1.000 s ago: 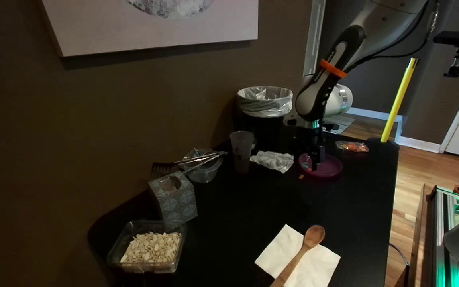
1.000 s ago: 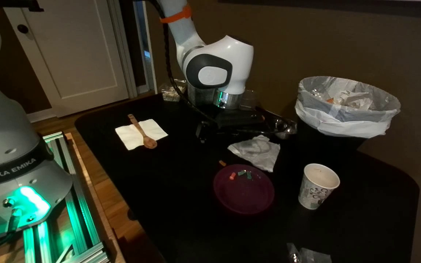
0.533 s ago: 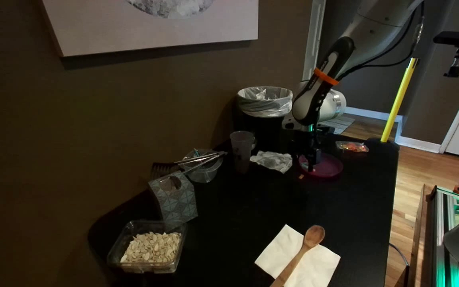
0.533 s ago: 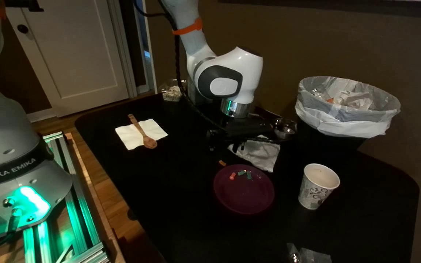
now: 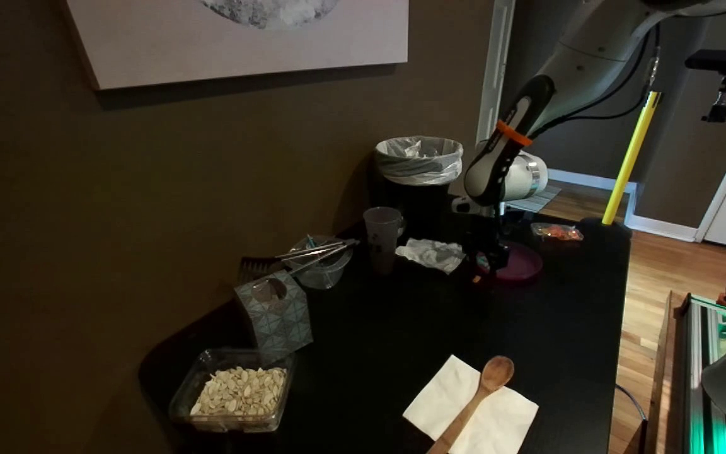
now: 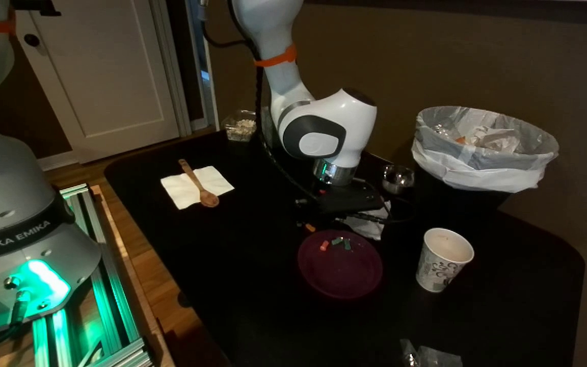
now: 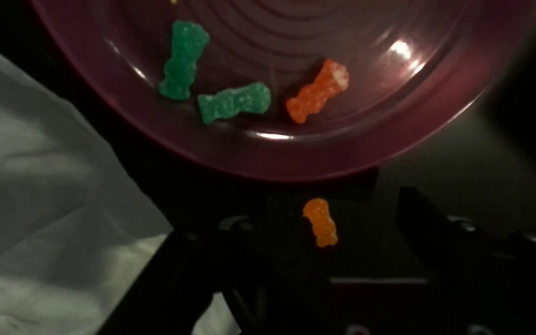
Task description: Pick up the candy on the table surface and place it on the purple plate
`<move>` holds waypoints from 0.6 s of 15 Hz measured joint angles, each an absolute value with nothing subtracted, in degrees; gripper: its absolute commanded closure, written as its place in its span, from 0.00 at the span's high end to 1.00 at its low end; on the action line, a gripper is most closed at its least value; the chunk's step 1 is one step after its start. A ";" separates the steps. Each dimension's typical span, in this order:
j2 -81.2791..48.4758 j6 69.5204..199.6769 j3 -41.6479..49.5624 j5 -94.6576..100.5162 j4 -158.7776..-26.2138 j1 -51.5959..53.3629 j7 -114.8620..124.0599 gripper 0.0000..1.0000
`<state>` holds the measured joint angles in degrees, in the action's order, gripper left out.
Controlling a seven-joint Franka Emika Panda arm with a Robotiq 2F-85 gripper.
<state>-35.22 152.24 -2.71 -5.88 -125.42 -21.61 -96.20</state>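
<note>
Shifted downward and to the right in an exterior view since half a second ago, the white robot arm [image 6: 324,122] holds its gripper [image 7: 333,214] over an orange candy [image 7: 320,223], the jaws spread well apart on either side of it with nothing in their grasp. The candy lies on the black table [image 6: 252,285], just right of center in the lower half of the wrist view and just outside the rim of a purple plate [image 7: 268,160]; whether the jaws touch the table cannot be told. On the plate, across the top of the frame, rest a green candy [image 7: 184,60] at left, a second green candy [image 7: 235,101] nearer center and a red-orange candy [image 7: 318,90] to its right. Crumpled white paper [image 7: 40,177] fills the lower left of the same view. In an exterior view, a paper cup [image 6: 444,260] stands upright to the right of the plate, below a lined trash bin [image 6: 482,176] at upper right. In an exterior view, a wooden spoon [image 5: 495,374] lies on a white napkin [image 5: 508,419] at the bottom, right of center, and a clear container [image 5: 230,424] of pale flakes [image 5: 240,391] sits at lower left, just below a gray patterned box [image 5: 280,315], while a yellow pole [image 5: 631,159] rises at right.
</note>
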 measured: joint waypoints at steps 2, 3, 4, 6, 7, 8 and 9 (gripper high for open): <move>-35.87 152.24 -3.64 -5.96 -125.39 -22.56 -96.88 0.69; -35.95 152.24 -4.00 -5.98 -125.39 -22.93 -97.12 0.64; -35.95 152.24 -4.36 -6.00 -125.38 -23.29 -97.34 0.62; -35.94 152.24 -4.90 -6.01 -125.34 -23.74 -97.91 0.57; -35.95 152.24 -5.03 -6.03 -125.30 -23.80 -98.06 0.55; -35.95 152.24 -5.13 -6.03 -125.28 -23.83 -98.23 0.53; -35.95 152.24 -5.21 -6.03 -125.26 -23.83 -98.27 0.53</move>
